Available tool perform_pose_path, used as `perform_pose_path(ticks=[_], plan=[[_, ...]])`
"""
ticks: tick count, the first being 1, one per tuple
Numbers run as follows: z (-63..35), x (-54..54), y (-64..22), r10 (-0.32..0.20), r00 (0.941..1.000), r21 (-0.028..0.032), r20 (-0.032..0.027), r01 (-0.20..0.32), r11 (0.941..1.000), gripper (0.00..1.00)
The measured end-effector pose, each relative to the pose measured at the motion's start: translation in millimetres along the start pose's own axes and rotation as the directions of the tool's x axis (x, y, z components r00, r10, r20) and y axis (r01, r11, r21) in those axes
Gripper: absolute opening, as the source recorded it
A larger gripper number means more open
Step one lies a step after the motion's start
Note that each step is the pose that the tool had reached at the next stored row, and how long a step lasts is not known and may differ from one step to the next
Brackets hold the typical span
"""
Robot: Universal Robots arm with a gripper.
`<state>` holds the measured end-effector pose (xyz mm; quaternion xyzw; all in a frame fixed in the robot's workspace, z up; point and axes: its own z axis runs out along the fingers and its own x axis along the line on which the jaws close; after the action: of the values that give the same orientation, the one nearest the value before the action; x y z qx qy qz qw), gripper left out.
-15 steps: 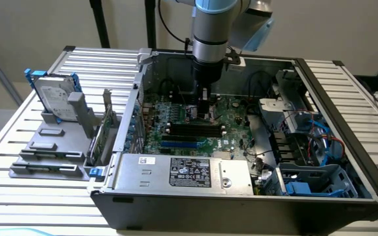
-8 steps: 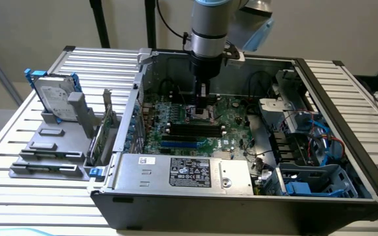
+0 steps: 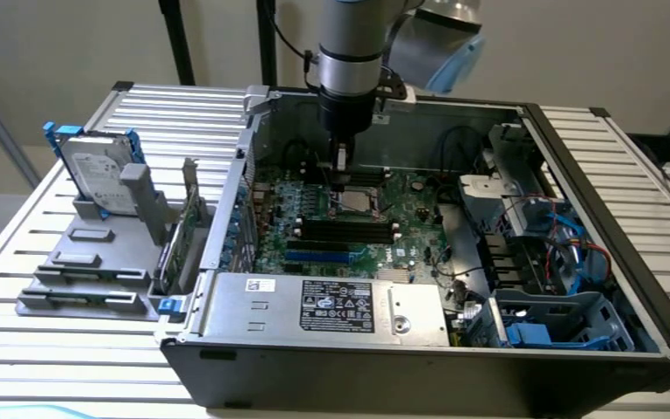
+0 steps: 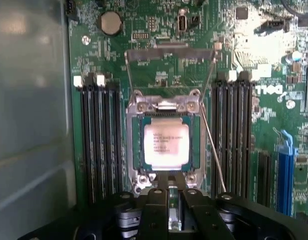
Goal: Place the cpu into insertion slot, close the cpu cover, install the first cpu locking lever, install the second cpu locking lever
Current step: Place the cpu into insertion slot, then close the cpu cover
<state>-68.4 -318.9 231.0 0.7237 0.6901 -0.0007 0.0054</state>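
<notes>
Low over the edge of the insertion slot [image 4: 133, 150], the claw [image 4: 173, 195] is partly open; the wrist view shows the cpu [image 4: 166, 145] seated there, cpu cover [image 4: 169, 52] swung open, while the exterior view shows the computer case [image 3: 428, 384] on the slatted table [image 3: 67, 367]

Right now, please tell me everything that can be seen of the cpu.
The cpu is a small flat square chip with a pale, shiny metal top bearing a few lines of print too small to read, and a dark green border. It lies flat in the insertion slot, inside its silvery rim, between the black memory slots. Nothing rests on its top; the pincer hangs close to one edge of the slot.
</notes>
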Motion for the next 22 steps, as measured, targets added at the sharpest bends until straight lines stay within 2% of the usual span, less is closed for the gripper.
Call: perform_pose_path(ticks=[1, 3, 5, 22], plan=[[-0.7, -0.7, -4.5, 0.0, 1.0, -0.0003, -0.0001, 0.0, 1.0, 0.13], [-2.7, -2.1, -12.6, 0.0, 1.0, -0.0012, -0.0002, 0.0, 1.0, 0.11], [-5.5, -3.0, -17.1, 0.0, 1.0, -0.0014, -0.0002, 0.0, 1.0, 0.11], [-6.4, -3.1, -17.8, 0.0, 1.0, -0.0017, -0.0007, 0.0, 1.0, 0.11]])
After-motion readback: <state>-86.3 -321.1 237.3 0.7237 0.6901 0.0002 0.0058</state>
